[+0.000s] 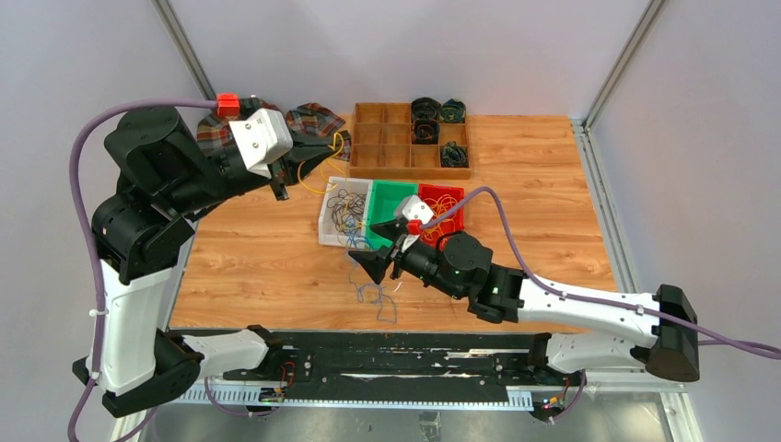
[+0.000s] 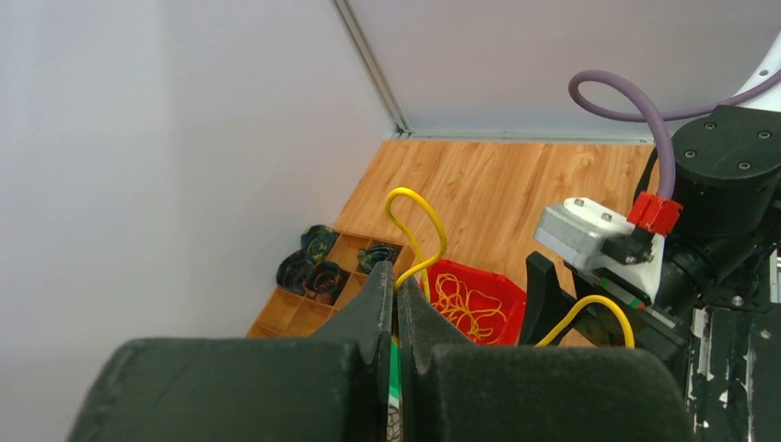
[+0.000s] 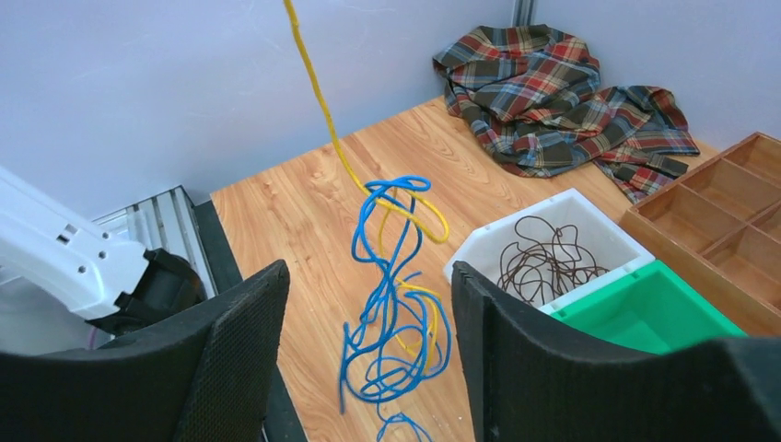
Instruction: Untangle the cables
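Left gripper [image 2: 396,281] is pinched together on a thin yellow cable [image 2: 414,207], holding it in the air above the far left of the wood-grain bench [image 1: 553,184]. Right gripper [image 3: 368,276] stands with its fingers wide apart, high up beside a loose tangle of blue cable [image 3: 391,331] near the front edge of the bench; the yellow cable runs down into this tangle. Pale grey walls [image 1: 414,46] and metal corner posts [image 1: 189,55] enclose the bench, with a crumpled plaid cloth [image 3: 562,92] at its back.
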Available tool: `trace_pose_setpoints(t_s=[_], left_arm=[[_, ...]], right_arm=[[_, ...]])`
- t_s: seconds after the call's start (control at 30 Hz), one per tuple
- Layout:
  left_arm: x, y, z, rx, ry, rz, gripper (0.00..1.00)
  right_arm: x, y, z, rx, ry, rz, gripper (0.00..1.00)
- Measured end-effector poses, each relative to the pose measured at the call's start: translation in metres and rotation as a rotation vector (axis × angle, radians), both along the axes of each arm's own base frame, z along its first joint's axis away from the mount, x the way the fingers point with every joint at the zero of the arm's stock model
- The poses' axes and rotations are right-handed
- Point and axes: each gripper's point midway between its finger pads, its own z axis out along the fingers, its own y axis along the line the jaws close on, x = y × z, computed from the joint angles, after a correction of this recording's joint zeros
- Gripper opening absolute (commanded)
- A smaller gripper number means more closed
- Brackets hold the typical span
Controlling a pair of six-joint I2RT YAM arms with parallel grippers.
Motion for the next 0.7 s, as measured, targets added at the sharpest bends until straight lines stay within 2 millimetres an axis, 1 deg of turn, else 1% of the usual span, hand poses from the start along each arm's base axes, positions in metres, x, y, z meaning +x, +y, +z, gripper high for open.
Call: trace_pose_setpoints(t_s=[0.07, 0.17, 0.23, 0.33, 0.37, 0.43, 0.5, 0.57, 0.63, 0.7], left_arm=[[0.0, 0.0, 0.0, -0.001, 0.0, 0.0, 0.0], [-0.001, 0.001, 0.001, -0.002, -0.002, 0.0, 0.0], [-0.002, 0.001, 0.001, -0.003, -0.004, 0.0, 0.0], [-0.005, 0.003, 0.003, -0.007, -0.01, 0.0, 0.0], [-0.005, 0.004, 0.003, -0.008, -0.012, 0.0, 0.01], [-0.007, 0.005, 0.004, -0.01, -0.016, 0.0, 0.01], [-0.007, 0.006, 0.005, -0.008, -0.026, 0.001, 0.0], [-0.007, 0.007, 0.006, -0.002, -0.042, 0.003, 0.0], [-0.005, 0.008, 0.006, 0.01, -0.066, 0.013, 0.0], [-0.001, 0.01, 0.007, 0.023, -0.091, 0.031, 0.0]], right_arm=[[0.003, 0.006, -0.002, -0.019, -0.011, -0.007, 0.56], [0.009, 0.014, -0.009, -0.061, -0.024, -0.019, 0.41], [0.012, 0.016, -0.016, -0.093, -0.028, -0.033, 0.27], [0.015, 0.015, -0.021, -0.115, -0.032, -0.046, 0.03], [0.016, 0.014, -0.021, -0.116, -0.031, -0.055, 0.01], [0.018, 0.011, -0.022, -0.116, -0.032, -0.068, 0.01], [0.019, 0.005, -0.029, -0.122, -0.027, -0.085, 0.01], [0.019, -0.001, -0.039, -0.138, -0.02, -0.1, 0.01], [0.019, -0.009, -0.057, -0.163, -0.004, -0.113, 0.0], [0.018, -0.017, -0.08, -0.193, 0.022, -0.125, 0.01]])
